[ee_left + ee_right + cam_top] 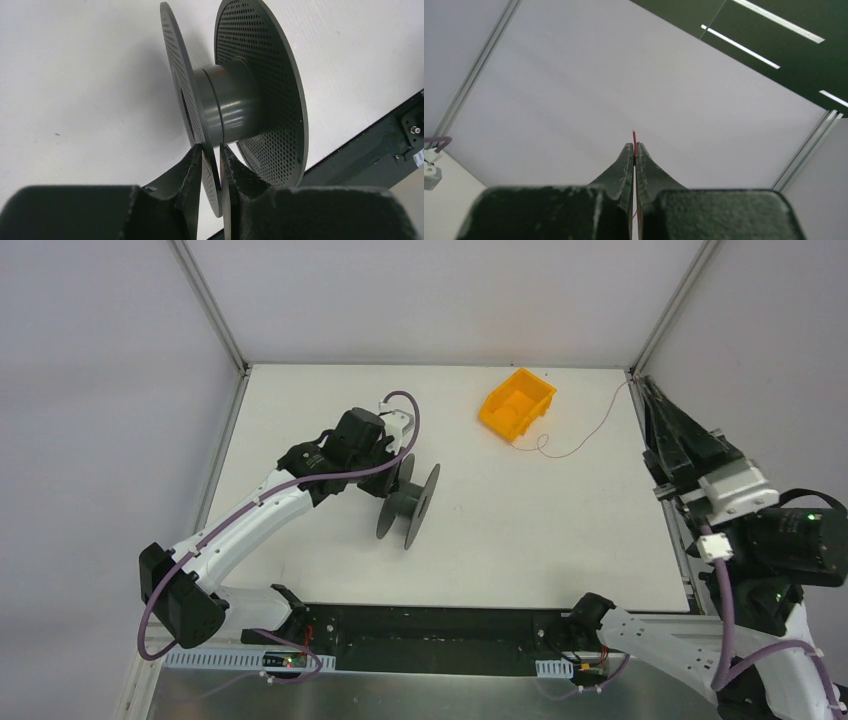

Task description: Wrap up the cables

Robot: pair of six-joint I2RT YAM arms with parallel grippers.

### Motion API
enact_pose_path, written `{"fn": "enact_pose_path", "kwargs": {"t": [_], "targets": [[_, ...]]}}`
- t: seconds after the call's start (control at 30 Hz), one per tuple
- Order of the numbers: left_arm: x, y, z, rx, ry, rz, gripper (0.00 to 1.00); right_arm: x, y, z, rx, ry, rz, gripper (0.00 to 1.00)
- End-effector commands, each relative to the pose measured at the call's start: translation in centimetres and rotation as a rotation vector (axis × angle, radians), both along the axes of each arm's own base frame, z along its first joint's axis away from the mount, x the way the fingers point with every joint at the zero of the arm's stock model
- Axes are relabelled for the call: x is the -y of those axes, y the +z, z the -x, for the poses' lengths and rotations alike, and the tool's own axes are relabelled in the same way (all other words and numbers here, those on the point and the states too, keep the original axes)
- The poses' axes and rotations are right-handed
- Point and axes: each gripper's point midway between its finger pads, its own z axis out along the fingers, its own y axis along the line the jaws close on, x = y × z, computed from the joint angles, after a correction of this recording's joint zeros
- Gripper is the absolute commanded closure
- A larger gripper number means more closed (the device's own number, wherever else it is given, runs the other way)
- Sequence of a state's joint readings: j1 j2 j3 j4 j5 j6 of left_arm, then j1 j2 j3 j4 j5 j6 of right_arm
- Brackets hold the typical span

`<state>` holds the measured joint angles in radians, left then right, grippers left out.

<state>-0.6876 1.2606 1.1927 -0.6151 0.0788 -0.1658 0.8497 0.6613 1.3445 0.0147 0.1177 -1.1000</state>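
The thin pinkish cable (580, 440) curls on the table from beside the orange bin up to my right gripper (640, 383) at the far right corner. In the right wrist view that gripper (634, 146) is shut on the cable, whose red end (634, 136) sticks out above the tips. A dark grey spool (409, 502) stands on its edge mid-table, bare of cable. My left gripper (211, 147) is slightly open around the spool's near flange (176, 75), close to the hub (231, 102).
An orange bin (516, 404) sits at the back of the table, right of centre. Metal frame posts stand at the back corners. A dark trough runs along the table's near edge (440, 625).
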Motion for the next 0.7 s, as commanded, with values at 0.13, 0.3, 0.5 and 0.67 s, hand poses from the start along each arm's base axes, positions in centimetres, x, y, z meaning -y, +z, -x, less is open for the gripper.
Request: {"fn": "enact_pose_path", "kwargs": {"t": [0.13,0.3,0.5,0.67], "targets": [[2.1,1.8,-0.3,0.022,-0.069,0.072,0.82,-1.6,0.7,0.9,0.045,0.07,0.078,1.0],[1.7,2.2,-0.2,0.045,-0.07,0.069,0.77,-6.5,-8.2,-2.1,-0.205,0.139,0.344,1.0],[1.0,3.0,-0.3,0.084,-0.049,0.062,0.66,-11.6,-17.7,-3.6,-0.407,0.278,0.492,1.0],[0.6,3.2,-0.2,0.099,-0.05,0.059,0.61,-13.7,-21.7,-4.0,-0.513,0.346,0.526,1.0]]}}
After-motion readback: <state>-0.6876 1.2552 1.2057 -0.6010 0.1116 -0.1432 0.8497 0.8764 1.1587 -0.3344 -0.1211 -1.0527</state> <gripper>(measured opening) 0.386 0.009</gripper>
